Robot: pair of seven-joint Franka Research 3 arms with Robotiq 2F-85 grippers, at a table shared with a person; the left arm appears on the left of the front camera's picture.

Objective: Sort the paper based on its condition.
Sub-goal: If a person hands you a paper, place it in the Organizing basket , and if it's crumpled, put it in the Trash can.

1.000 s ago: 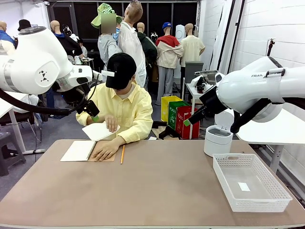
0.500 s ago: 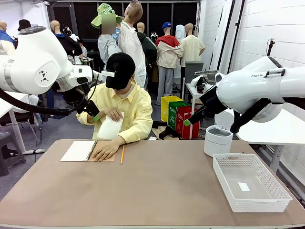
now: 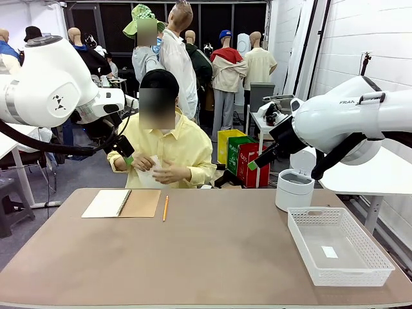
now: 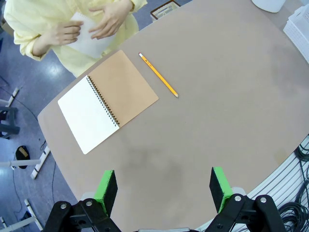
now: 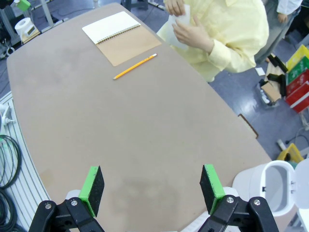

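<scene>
The left arm's black fingers [image 4: 107,189] with green pads stand wide apart, nothing between them, above a bare part of the brown counter [image 4: 217,96]. Farther along lies an open spiral-bound notebook [image 4: 108,107], white page on one side and tan cover on the other, with a yellow pencil [image 4: 158,81] just beside the cover, not touching it. Past the counter's edge, a person in a yellow shirt holds a thin white sheet of paper [image 4: 89,41] in both hands [image 4: 110,21].
</scene>
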